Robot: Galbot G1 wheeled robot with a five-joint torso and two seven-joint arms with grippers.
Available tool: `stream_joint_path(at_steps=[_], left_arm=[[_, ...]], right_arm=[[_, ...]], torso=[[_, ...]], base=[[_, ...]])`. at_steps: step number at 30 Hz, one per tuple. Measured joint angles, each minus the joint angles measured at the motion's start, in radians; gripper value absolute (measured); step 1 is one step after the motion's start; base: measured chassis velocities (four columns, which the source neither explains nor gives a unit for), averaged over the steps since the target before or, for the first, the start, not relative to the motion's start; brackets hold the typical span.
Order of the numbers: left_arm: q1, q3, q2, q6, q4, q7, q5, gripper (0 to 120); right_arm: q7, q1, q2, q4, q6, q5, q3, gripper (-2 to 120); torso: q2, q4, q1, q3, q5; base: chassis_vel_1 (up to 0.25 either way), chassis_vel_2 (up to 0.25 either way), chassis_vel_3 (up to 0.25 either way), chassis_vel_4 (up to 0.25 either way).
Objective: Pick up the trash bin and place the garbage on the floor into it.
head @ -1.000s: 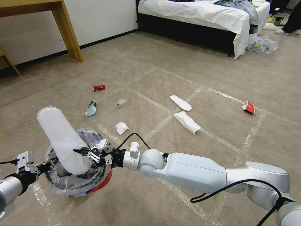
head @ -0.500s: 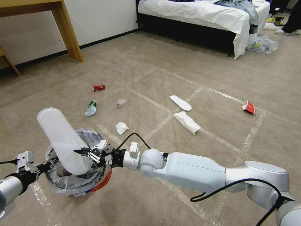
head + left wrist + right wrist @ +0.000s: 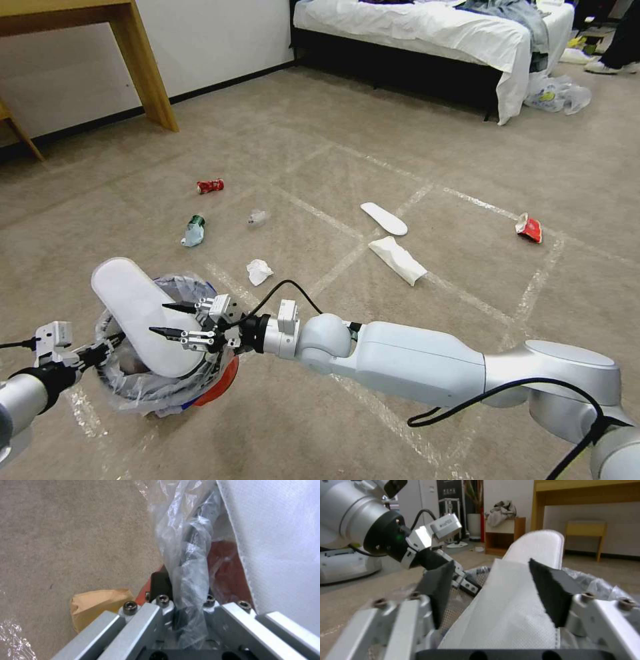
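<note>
Carpet (image 3: 413, 140), beige and crossed by pale tape lines, ran back to a bed (image 3: 427, 30) and a wooden counter leg (image 3: 143, 63). Near the robot, low on its left, the mesh bin (image 3: 223, 383) with its crinkled clear liner (image 3: 127, 393) was gripped by the left gripper (image 3: 110, 345), its jaws pressed together on the rim and liner; the left wrist view showed the liner (image 3: 186, 555) bunched between those jaws, something red just behind, and a brown paper bag (image 3: 96, 603) on the carpet below. A white slipper (image 3: 137, 313) stood tilted in the bin's mouth, one end down inside, the other poking up past the rim. The right gripper (image 3: 172, 320) hung over the bin at the slipper's lower part, jaws spread, one black pad on each side of the slipper (image 3: 516, 610) in the right wrist view; whether the pads touched it could not be told. Litter lay farther out on the carpet: a tissue (image 3: 259, 271), a bluish bottle (image 3: 193, 231), a red can (image 3: 210, 186), a second slipper (image 3: 384, 219), a white wrapper (image 3: 397, 260) just beside it, and a red wrapper (image 3: 529, 229) well apart to the right.
</note>
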Motion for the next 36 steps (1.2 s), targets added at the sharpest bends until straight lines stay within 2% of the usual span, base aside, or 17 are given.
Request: stream_joint_path(at_steps=[2,4,5,6,8,11,18,27,36], left_arm=[[-0.002,0.002,-0.001,0.0,0.0,0.0,0.0,1],[-0.002,0.002,-0.001,0.0,0.0,0.0,0.0,1],[-0.002,0.003,-0.002,0.0,0.002,-0.001,0.001,1],[-0.002,0.003,-0.002,0.0,0.002,-0.001,0.001,1],[-0.002,0.004,-0.002,0.0,0.005,-0.001,0.002,1],[-0.001,0.003,0.0,0.0,0.006,-0.001,0.002,1],[0.0,0.001,0.001,0.0,0.008,-0.001,0.002,1],[-0.001,0.001,0.0,0.0,0.008,-0.001,0.002,1],[0.004,-0.005,0.0,0.0,0.008,0.0,0.003,1]], right_arm=[[0.001,0.001,-0.002,0.005,-0.001,0.001,0.002,74],[0.001,0.001,-0.003,0.006,-0.001,0.002,0.002,77],[0.001,0.001,-0.005,0.01,-0.001,0.002,0.006,84],[0.001,0.001,-0.005,0.01,-0.001,0.002,0.006,84],[0.004,-0.002,-0.01,0.025,-0.001,0.005,0.025,95],[0.011,-0.004,-0.015,0.05,-0.004,0.014,0.048,99],[0.024,0.001,-0.025,0.119,-0.018,0.04,0.1,100],[0.029,0.004,-0.023,0.143,-0.02,0.047,0.114,100],[0.029,0.022,-0.033,0.182,-0.024,0.082,0.218,100]], torso=[[0.0,0.0001,0.0,0.0,0.0],[0.0,0.0,0.0,0.0,0.0],[0.0,0.0001,0.0,0.0,0.0],[0.0,0.0001,0.0,0.0,0.0],[0.0,0.0001,0.0,0.0,0.0],[0.0,0.0001,0.0,0.0,0.0],[0.0,0.0001,0.0,0.0,0.0],[0.0,0.0,0.0,0.0,0.0],[0.0,0.0001,0.0,0.0,0.0]], base=[[0.0,0.0,0.0,0.0],[0.0,0.0,0.0,0.0],[0.0,0.0,0.0,0.0],[0.0,0.0,0.0,0.0],[0.0,0.0,0.0,0.0],[0.0,0.0,0.0,0.0],[0.0,0.0,0.0,0.0],[0.0,0.0,0.0,0.0],[0.0,0.0,0.0,0.0]])
